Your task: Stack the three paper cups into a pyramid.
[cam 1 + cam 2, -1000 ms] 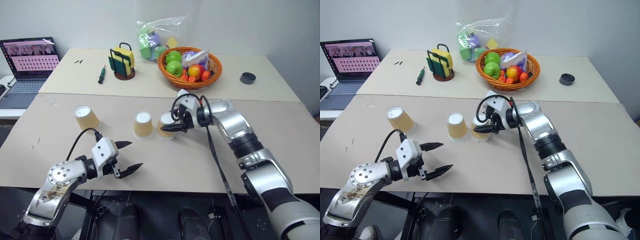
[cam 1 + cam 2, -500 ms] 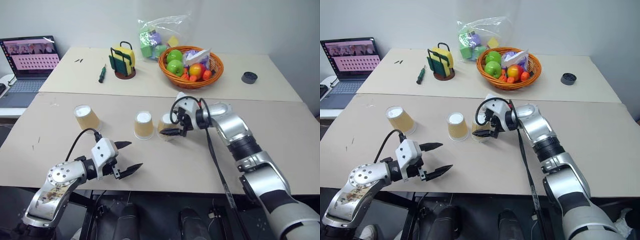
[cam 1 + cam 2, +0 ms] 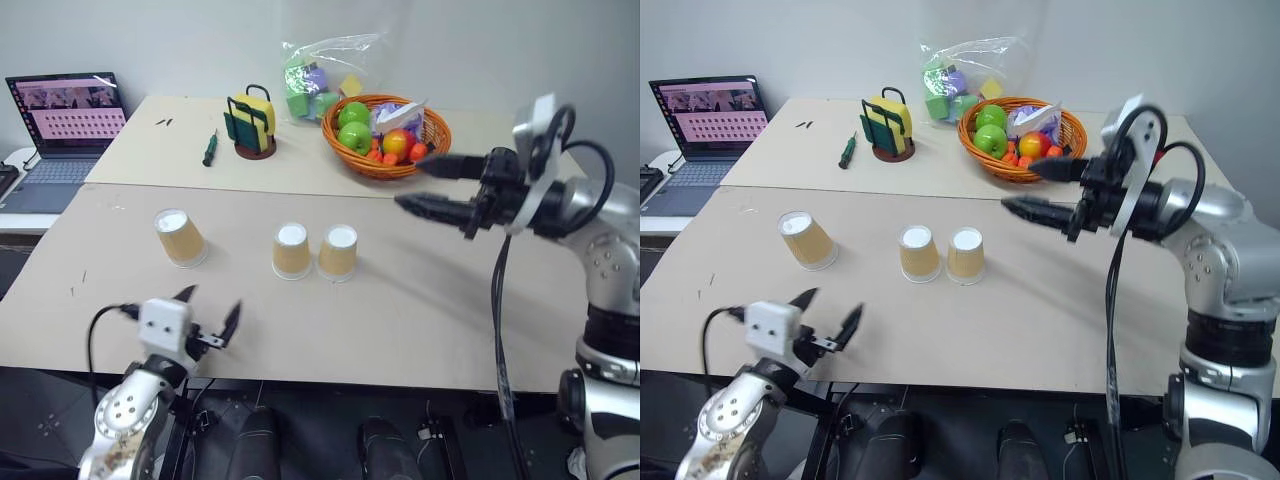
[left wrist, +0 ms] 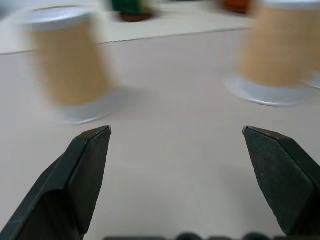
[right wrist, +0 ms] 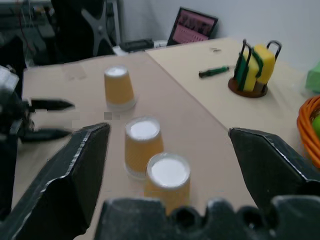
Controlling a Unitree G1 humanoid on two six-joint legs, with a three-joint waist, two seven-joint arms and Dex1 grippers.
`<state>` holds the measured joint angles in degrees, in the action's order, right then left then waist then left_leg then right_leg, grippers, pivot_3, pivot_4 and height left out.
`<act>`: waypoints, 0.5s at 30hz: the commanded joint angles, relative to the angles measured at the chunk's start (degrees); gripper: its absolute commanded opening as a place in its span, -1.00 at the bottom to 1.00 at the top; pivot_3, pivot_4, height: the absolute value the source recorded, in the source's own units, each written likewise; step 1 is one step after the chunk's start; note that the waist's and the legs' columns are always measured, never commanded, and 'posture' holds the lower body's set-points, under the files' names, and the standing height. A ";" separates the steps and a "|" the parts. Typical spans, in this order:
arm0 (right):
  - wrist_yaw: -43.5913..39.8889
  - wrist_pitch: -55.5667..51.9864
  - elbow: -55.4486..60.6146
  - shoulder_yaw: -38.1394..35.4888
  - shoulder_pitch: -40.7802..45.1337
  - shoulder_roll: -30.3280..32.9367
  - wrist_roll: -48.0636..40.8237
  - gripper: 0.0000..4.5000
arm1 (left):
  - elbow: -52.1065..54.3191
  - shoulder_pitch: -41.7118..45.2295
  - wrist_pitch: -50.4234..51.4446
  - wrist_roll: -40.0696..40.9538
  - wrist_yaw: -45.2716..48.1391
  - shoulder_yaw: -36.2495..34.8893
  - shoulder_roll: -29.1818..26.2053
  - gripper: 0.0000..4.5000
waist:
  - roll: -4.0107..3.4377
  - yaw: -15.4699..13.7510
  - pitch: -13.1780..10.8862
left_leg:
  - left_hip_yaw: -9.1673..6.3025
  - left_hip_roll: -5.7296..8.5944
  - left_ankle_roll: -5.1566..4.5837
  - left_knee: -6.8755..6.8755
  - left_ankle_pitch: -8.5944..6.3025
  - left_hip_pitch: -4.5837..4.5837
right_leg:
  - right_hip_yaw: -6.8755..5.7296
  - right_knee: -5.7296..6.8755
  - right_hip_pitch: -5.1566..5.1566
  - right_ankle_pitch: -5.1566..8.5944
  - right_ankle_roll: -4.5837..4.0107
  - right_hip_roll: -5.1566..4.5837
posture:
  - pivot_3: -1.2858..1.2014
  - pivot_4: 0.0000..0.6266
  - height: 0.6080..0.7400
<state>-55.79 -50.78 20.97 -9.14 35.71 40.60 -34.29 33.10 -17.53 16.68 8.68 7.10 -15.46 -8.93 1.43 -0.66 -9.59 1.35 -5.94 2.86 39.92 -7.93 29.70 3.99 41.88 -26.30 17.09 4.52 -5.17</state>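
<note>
Three tan ribbed paper cups stand upside down on the near table, white bases up. Two stand close side by side in the middle, one (image 3: pixel 291 251) left of the other (image 3: pixel 338 253). The third cup (image 3: pixel 181 238) stands apart on the left. My right gripper (image 3: pixel 410 182) hangs open and empty in the air, up and to the right of the middle pair. My left gripper (image 3: pixel 208 312) is open and empty, low near the table's front edge, in front of the gap between the left cup and the pair. In the left wrist view the left cup (image 4: pixel 70 60) and a middle cup (image 4: pixel 280 47) lie beyond its fingertips.
On the far table stand an orange basket (image 3: pixel 432 140) of fruit, a sponge holder (image 3: pixel 250 122), a green screwdriver (image 3: pixel 209 148) and a clear bag of coloured blocks (image 3: pixel 315 75). A laptop (image 3: pixel 65 125) sits at the far left.
My right gripper opened, let go of the right-hand middle cup and rose back to the right. My left gripper swung left toward the front edge and now points forward.
</note>
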 commanded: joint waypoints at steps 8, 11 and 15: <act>-0.60 1.32 10.95 0.76 -8.53 4.39 -6.34 0.97 | -15.53 19.93 -0.87 -0.79 -1.41 -6.96 -10.24 1.00 | 0.22 -1.07 0.07 | -0.05 0.08 0.43 0.06 -0.28 0.04 | -0.05 -0.37 0.03 -0.08 -0.06 -0.01 | 0.03 -0.52 -0.19; 0.25 2.70 10.40 2.55 -9.65 4.33 -5.09 0.97 | -22.26 24.35 -1.65 0.61 3.21 -6.24 -13.93 1.00 | 0.22 -0.86 0.08 | -0.01 0.08 0.40 -0.04 -0.28 0.07 | -0.05 -0.69 0.16 -0.35 -0.19 -0.02 | 0.03 -0.52 -0.19; 0.94 3.89 10.05 3.17 -10.37 4.34 -4.31 0.97 | -26.15 27.16 -1.16 2.52 8.00 -4.70 -16.06 1.00 | 0.22 -0.48 0.07 | -0.02 0.06 -0.02 -0.10 -0.01 0.17 | -0.05 -0.66 0.15 -0.41 -0.17 0.01 | 0.03 -0.52 -0.19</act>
<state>-55.36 -48.89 30.27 -5.03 25.33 44.34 -38.81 6.76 8.35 16.29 9.52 12.90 -20.68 -23.70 1.65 -1.14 -9.52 1.34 -5.88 2.84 39.83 -7.94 29.90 3.93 41.21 -26.17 16.67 4.36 -5.16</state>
